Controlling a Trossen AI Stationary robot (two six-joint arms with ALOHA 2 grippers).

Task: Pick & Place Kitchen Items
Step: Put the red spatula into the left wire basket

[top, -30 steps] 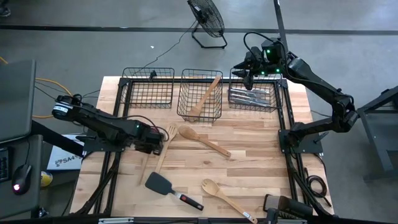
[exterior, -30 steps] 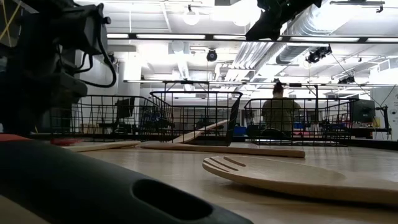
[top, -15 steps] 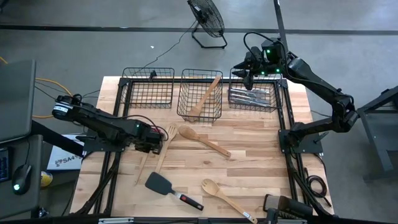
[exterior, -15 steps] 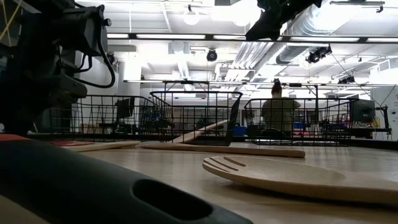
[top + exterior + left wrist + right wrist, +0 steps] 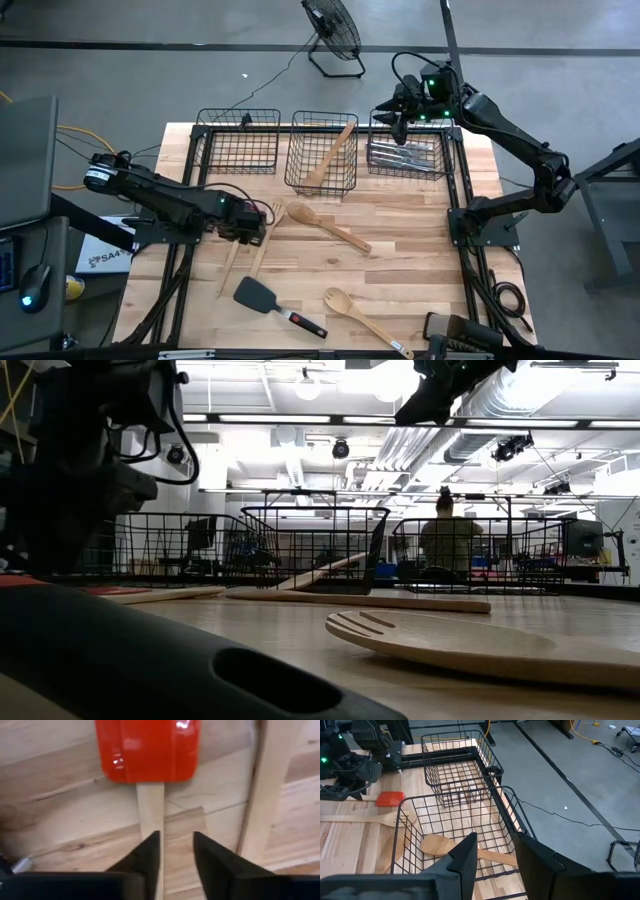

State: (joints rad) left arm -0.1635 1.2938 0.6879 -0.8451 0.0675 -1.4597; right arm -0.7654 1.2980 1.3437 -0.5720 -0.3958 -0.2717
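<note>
Left gripper low over the table's left side, fingers spread slightly, straddling the pale wooden handle of the red-headed spatula; in the left wrist view the handle runs between the two fingers, and whether they touch it cannot be told. Spatula lies flat on the wooden table, its red head ahead of the fingertips. Just beside it lies a wooden fork, its handle parallel to the spatula's and its tines toward the baskets. Further right, a wooden spoon lies diagonally at mid-table. Nearer the front edge, a black turner with a red-tipped handle, and beside it a second wooden spoon, well apart from the gripper. Along the far edge stand three black wire baskets: left basket with nothing visible in it, middle basket holding one wooden spoon leaning diagonally, right basket holding silver metal cutlery lying flat. Right gripper hangs raised above the far-left corner of the right basket, fingers parted with nothing between them; its wrist view looks down along the row of baskets. In the low view a person is seated in the room beyond the table, seen through the basket wires.
</note>
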